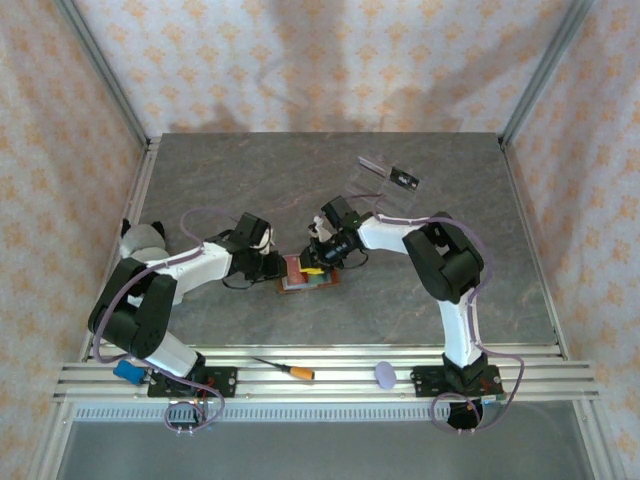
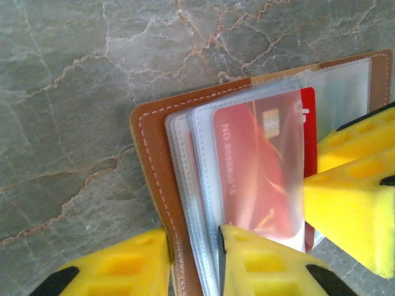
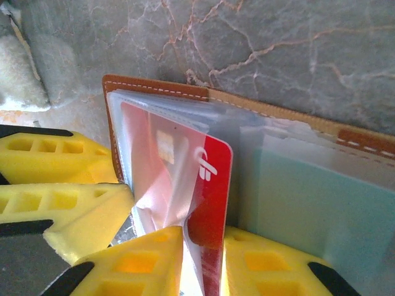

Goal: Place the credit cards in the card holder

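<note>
Yellow-fingered, the left pincer (image 2: pixel 192 253) is closing around a flap of the open card holder (image 2: pixel 150 154), mid desk (image 1: pixel 200 180), its arm stretched low inward. Opposite, the right pincer (image 3: pixel 203 246), elbow bent, stands part open around the half-sleeved red card (image 3: pixel 213 179); its wrist view adds the teal card (image 3: pixel 308 203), pocketed.

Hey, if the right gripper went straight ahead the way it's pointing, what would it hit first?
The right gripper, part open around the red card, points into the open card holder; its clear sleeves look first in line, though depth is unclear.
</note>
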Tool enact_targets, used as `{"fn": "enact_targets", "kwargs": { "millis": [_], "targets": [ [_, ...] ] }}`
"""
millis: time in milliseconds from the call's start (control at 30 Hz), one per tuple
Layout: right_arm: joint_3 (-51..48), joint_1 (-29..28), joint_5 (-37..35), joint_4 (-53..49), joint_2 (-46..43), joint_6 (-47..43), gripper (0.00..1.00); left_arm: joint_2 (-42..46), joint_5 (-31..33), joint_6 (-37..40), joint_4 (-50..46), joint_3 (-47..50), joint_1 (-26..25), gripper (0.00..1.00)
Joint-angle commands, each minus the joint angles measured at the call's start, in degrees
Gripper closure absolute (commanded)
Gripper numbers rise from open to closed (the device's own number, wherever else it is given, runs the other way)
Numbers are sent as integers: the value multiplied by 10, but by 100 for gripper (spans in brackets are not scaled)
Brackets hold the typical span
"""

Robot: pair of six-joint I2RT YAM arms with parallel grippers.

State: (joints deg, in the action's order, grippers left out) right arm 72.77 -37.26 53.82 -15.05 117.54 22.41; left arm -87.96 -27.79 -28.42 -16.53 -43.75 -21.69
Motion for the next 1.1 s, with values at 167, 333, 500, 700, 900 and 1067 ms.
{"fn": "enact_targets", "kwargs": {
  "millis": [167,333,500,700,900,1067],
  "targets": [
    [-8,-5,-38,-23,-20,-6,76,-5,-16,14,-9,-6,1,79],
    [-17,0,-37,-19,-34,-3,73,-18,-15,17,-10,-10,3,79],
    [-34,7,-36,-7,-45,7,80,-9,-17,17,-15,-8,3,78],
    [-35,5,-26,1,-31,13,92,16,-19,5,-8,-2,6,74],
    [-32,1,-19,5,-23,12,98,17,-20,-6,3,11,12,83],
    [-32,-3,1,17,-17,12,99,3,-44,-8,32,14,12,83]
  ]
}}
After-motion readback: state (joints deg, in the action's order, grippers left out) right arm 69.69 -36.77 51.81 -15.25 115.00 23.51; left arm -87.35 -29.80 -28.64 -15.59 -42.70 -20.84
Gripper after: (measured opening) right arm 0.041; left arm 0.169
